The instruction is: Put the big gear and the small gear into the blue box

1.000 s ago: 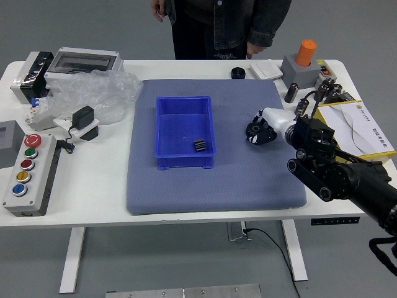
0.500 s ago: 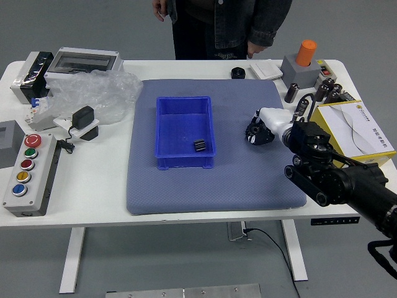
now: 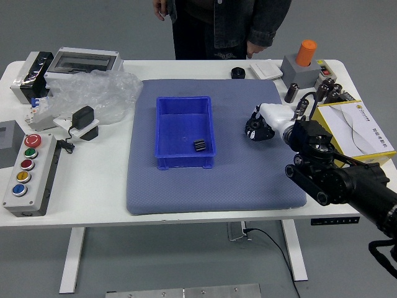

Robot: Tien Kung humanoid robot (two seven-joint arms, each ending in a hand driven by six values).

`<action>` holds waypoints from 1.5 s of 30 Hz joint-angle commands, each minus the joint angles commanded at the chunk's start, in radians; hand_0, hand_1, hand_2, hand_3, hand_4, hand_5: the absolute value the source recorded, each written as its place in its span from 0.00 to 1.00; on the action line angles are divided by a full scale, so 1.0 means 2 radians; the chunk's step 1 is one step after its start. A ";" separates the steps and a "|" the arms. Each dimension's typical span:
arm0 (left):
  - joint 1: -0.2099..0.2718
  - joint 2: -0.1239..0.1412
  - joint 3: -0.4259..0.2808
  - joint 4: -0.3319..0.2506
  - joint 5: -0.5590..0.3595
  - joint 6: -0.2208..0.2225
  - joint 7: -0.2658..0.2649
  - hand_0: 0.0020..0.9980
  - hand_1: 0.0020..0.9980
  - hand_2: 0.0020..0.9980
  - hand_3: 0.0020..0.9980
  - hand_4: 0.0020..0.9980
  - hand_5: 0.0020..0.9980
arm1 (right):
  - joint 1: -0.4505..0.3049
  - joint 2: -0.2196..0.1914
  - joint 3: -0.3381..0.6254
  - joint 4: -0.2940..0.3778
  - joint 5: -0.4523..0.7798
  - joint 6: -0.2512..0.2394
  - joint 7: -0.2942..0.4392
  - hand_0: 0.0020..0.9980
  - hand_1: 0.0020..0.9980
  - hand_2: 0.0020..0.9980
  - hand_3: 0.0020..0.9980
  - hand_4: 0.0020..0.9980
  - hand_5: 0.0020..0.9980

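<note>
The open rectangular blue plastic box (image 3: 175, 127) is one solid colour, the upright cylinder (image 3: 306, 53) at its two o'clock plain orange.

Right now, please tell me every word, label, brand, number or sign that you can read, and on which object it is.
None can be read with certainty.
Yellow-and-white box: small print on its white face, too small to read.
Small white item at the left, beside the clear plastic bag: blue and red marks, too blurred to read.
</note>
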 joint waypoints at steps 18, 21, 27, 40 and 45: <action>0.001 0.002 -0.003 0.000 0.001 0.000 -0.001 0.74 0.68 0.73 0.72 0.45 0.01 | -0.007 -0.020 0.071 0.129 -0.026 -0.010 -0.019 0.64 0.45 0.48 0.56 0.66 0.16; 0.000 0.002 -0.004 0.000 0.001 0.000 -0.001 0.74 0.68 0.73 0.72 0.45 0.01 | -0.008 -0.017 0.072 0.163 -0.027 -0.010 -0.021 0.64 0.45 0.48 0.56 0.66 0.16; 0.002 0.002 -0.003 0.000 0.002 0.000 0.000 0.74 0.68 0.73 0.72 0.45 0.01 | -0.010 0.004 0.064 0.214 -0.024 -0.012 -0.022 0.64 0.45 0.48 0.56 0.66 0.16; 0.003 0.001 -0.001 0.000 0.006 -0.001 0.001 0.73 0.68 0.73 0.72 0.45 0.01 | -0.026 0.065 0.042 0.195 -0.006 -0.023 -0.015 0.66 0.45 0.49 0.57 0.67 0.16; 0.004 0.001 0.001 0.000 0.005 0.000 0.001 0.73 0.68 0.72 0.72 0.45 0.01 | -0.030 0.070 0.043 0.186 0.005 -0.010 -0.020 0.68 0.48 0.53 0.62 0.56 0.29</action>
